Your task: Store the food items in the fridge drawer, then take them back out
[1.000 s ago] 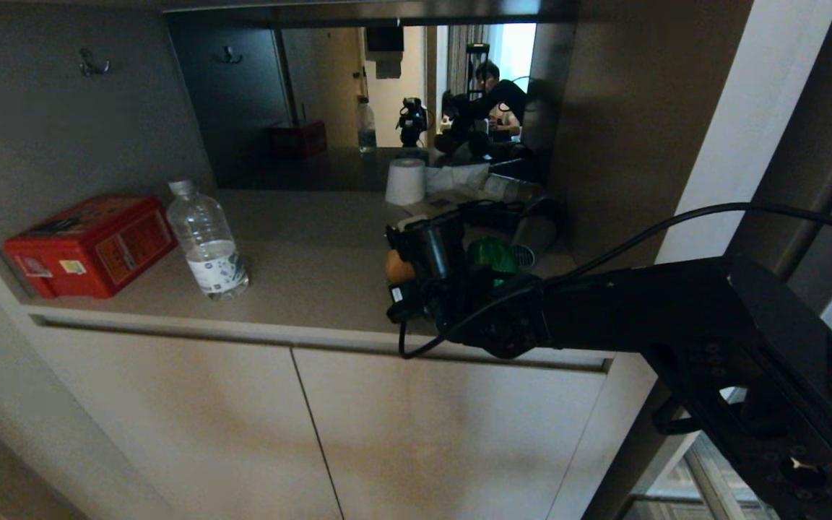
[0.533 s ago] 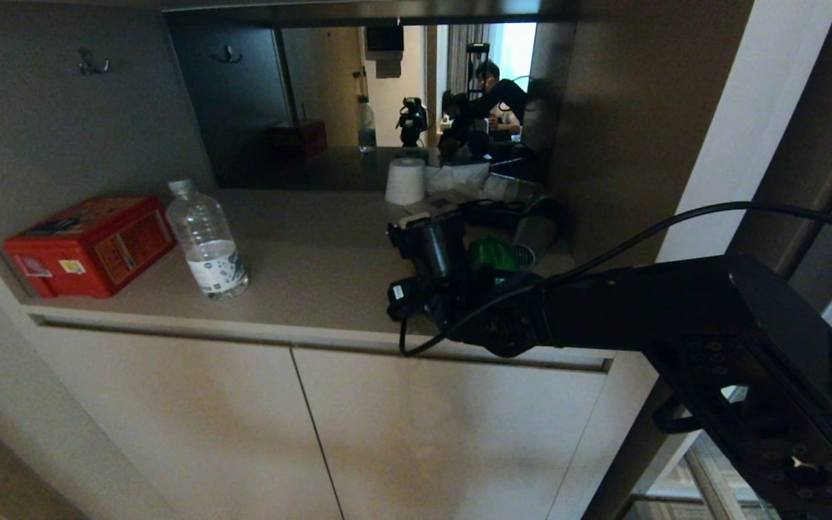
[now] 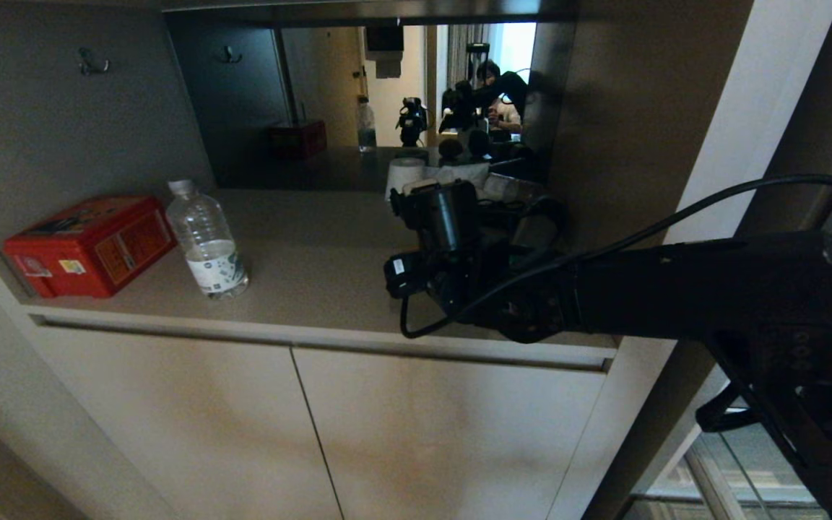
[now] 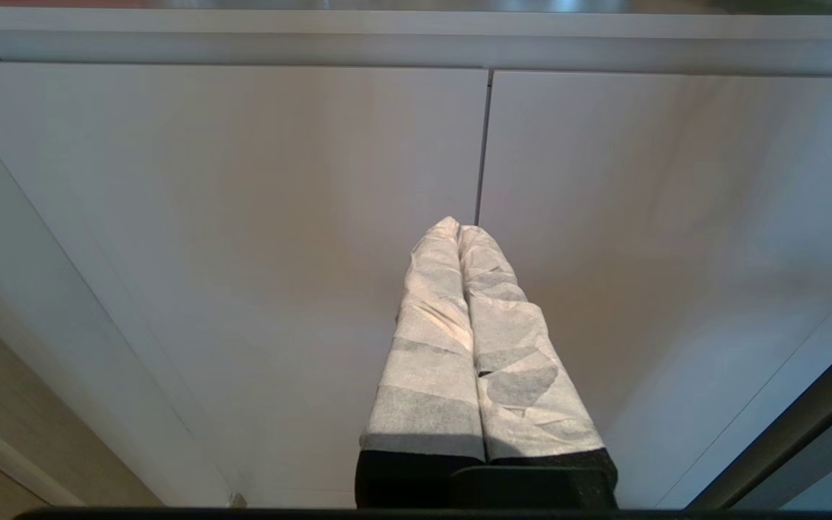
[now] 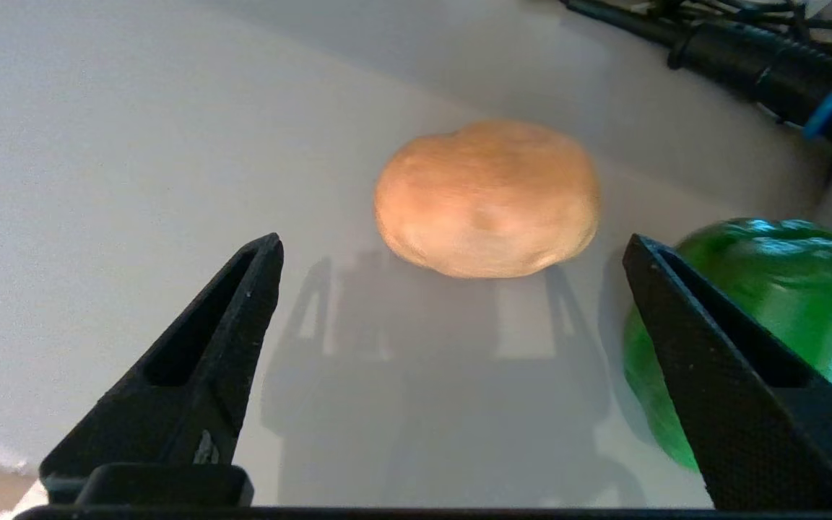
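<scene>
Potato (image 5: pixel 488 198) lies on the counter (image 5: pixel 134 144) beside the pepper (image 5: pixel 763 303). Right gripper (image 5: pixel 452 249) hangs spread and empty; left gripper (image 4: pixel 458 235) is pressed together.

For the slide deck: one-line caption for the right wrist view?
Open right claw poised above a tan potato lying on the counter beside a green bell pepper.

The right arm (image 3: pixel 676 289) reaches in from the right side of the head view, stretched nearly level, its black cable looping along the forearm. At its end the right tool (image 5: pixel 452 245) points forward and downward with its two black fingers (image 5: pixel 199 347) spread wide apart and nothing between them. The left tool (image 4: pixel 459 231) points forward, its two wrapped fingers (image 4: pixel 430 347) pressed together along their whole length, holding nothing.
</scene>
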